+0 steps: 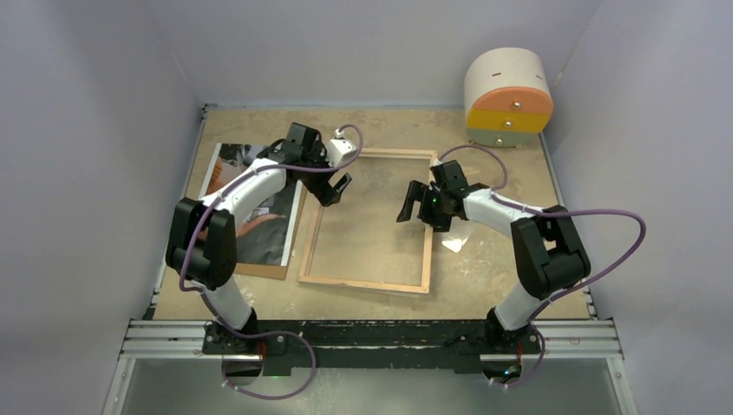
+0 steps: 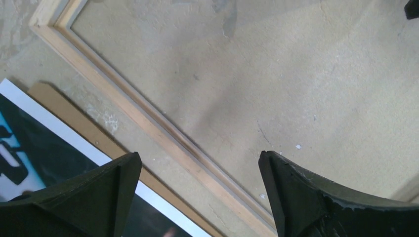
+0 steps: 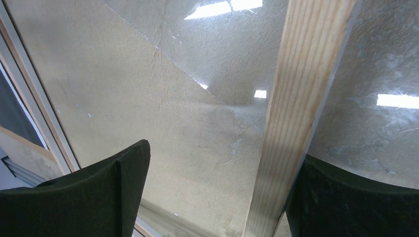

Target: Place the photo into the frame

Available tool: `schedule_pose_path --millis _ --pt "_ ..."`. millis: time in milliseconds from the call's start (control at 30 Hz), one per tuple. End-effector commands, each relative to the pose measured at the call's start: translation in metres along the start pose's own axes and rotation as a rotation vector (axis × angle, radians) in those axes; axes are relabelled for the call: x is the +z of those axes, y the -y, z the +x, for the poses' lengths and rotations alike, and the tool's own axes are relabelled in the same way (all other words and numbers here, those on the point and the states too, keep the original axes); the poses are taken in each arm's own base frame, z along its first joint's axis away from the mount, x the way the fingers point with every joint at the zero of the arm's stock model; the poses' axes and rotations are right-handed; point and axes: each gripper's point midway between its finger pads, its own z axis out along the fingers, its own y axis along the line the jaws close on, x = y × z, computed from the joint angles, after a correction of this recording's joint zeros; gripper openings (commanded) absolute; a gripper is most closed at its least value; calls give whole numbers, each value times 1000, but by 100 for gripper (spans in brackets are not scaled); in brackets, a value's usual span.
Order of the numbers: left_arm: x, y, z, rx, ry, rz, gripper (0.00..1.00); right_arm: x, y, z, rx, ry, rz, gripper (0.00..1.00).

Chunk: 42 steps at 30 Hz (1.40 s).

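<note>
The frame lies flat mid-table, its light wood rear face up, with the glass pane inside. To its left the photo rests on a brown hardboard sheet, partly hidden under my left arm. My left gripper hangs open over the frame's left rail, which runs between the fingers; the photo's white border shows beside the left finger. My right gripper is open over the frame's right rail, which lies close to the right finger. Neither gripper holds anything.
A cream drum with orange and yellow front bands stands at the back right. A white patch of glare lies just right of the frame. Grey walls close in the table on three sides, and a metal rail runs along the near edge.
</note>
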Motion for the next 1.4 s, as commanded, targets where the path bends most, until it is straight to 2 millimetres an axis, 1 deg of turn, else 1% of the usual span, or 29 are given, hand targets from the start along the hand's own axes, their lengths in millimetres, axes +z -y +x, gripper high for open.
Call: schedule_pose_path --millis 0,67,133,233,300,333,467,533,600,700,733,800,867,900,967,1033,1067,1133,1233,1300,1367 --pt "4 12 -22 -1 74 74 98 -3 -13 -11 -42 18 -14 97" --pt "21 15 -17 -8 57 92 98 -5 -18 -13 -63 15 -19 99" --pt "36 13 -11 -12 38 94 94 -6 -22 -16 -84 11 -20 99" --pt "56 4 -5 -9 12 54 90 -10 -21 -20 -120 8 8 99" --pt "68 -5 -5 -1 9 18 88 -15 -20 -24 -139 12 30 99" --pt "72 -8 -6 6 12 1 87 -18 -20 -21 -131 -5 35 99" --pt "94 -15 -8 26 -5 -29 84 -30 -18 -36 -126 35 82 99" --pt "103 -17 -10 31 -10 -41 83 -39 -10 -51 -113 82 127 99" --pt "109 -18 -12 34 -6 -50 83 -53 8 -73 -58 175 198 99" --pt "114 -21 -20 36 6 -60 83 -79 53 -111 106 345 272 99" --pt "114 -23 -24 35 11 -63 83 -87 68 -121 153 394 302 99" --pt "110 -24 -36 39 26 -56 83 -98 95 -134 229 459 363 99" --pt "99 -27 -57 55 72 -61 86 -102 116 -141 295 488 403 99" --pt "92 -31 -72 68 102 -74 88 -103 124 -143 327 497 413 99" --pt "86 -45 -99 85 139 -106 91 -103 136 -143 382 513 423 99" --pt "88 -64 -124 87 164 -149 92 -99 141 -138 415 520 429 99" --pt "93 -73 -136 82 177 -160 92 -102 152 -138 449 530 442 99" --pt "107 -90 -155 74 192 -183 94 -99 160 -133 483 530 453 99" --pt "129 -116 -178 64 228 -260 95 -90 172 -123 526 517 455 99" --pt "141 -130 -186 72 261 -334 97 -83 179 -118 560 505 444 99" --pt "152 -138 -182 84 256 -410 100 -75 184 -114 593 492 428 99"
